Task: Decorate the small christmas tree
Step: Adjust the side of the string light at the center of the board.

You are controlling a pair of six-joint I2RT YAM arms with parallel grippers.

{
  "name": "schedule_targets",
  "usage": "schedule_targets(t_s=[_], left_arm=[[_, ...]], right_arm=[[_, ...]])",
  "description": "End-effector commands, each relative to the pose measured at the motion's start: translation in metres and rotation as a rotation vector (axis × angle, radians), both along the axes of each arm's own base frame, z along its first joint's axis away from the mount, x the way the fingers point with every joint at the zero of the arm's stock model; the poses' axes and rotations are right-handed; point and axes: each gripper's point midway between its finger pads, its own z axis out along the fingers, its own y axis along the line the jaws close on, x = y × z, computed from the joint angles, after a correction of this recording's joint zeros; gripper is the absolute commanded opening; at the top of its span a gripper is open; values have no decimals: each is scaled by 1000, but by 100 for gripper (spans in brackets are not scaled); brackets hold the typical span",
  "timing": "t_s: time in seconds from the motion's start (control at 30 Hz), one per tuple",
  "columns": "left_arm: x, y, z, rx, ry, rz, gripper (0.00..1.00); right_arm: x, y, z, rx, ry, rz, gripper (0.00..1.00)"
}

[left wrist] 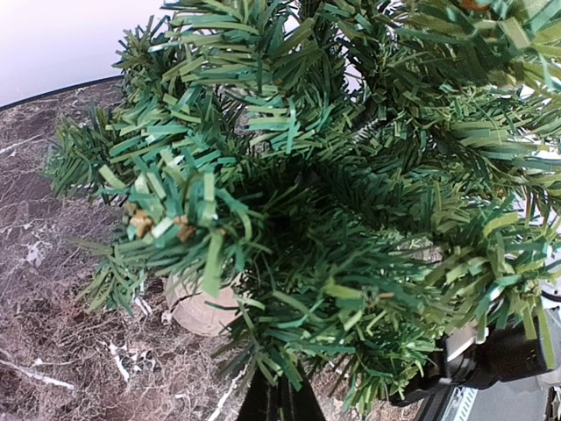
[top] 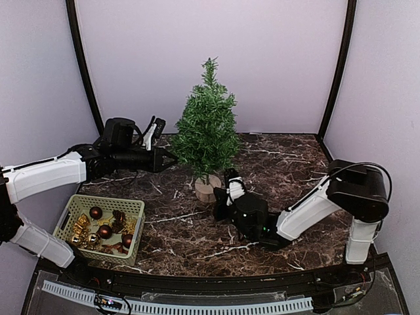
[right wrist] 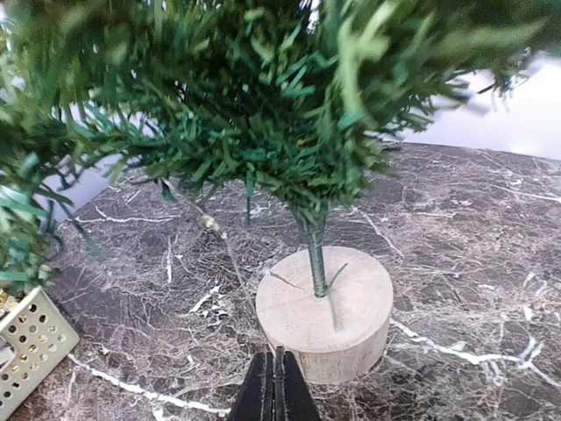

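The small christmas tree [top: 207, 125] stands mid-table on its round wooden base [top: 206, 189]. My left gripper [top: 170, 159] is shut, its tips pushed into the tree's lower left branches; in the left wrist view the fingers [left wrist: 279, 399] sit together under the needles [left wrist: 333, 263]. Small gold bits [left wrist: 140, 221] cling to one branch. My right gripper [top: 219, 202] is low at the front of the base. In the right wrist view it [right wrist: 279, 361] is shut just before the base [right wrist: 329, 307]. A thin thread [right wrist: 230, 263] runs from a gold bead [right wrist: 209, 223] down to its tips.
A pale green perforated basket [top: 136, 213] stands at the front left and holds dark red balls [top: 105, 231] and gold ornaments [top: 81, 226]. Its corner [right wrist: 26, 351] shows at the right wrist view's left edge. Curved pale lavender walls close off the back.
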Motion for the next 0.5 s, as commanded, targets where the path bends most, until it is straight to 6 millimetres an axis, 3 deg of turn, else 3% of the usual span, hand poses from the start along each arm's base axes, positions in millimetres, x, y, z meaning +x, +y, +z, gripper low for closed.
schedule_targets(t_s=[0.0, 0.13, 0.33, 0.47], left_arm=[[2, 5, 28, -26, -74, 9, 0], [3, 5, 28, -20, -77, 4, 0], [3, 2, 30, -20, -88, -14, 0], [3, 3, 29, -15, -92, -14, 0]], right_arm=[[-15, -11, 42, 54, -54, 33, 0], [-35, -7, 50, 13, -24, 160, 0], [-67, 6, 48, -50, 56, 310, 0], [-78, 15, 42, -88, 98, 345, 0]])
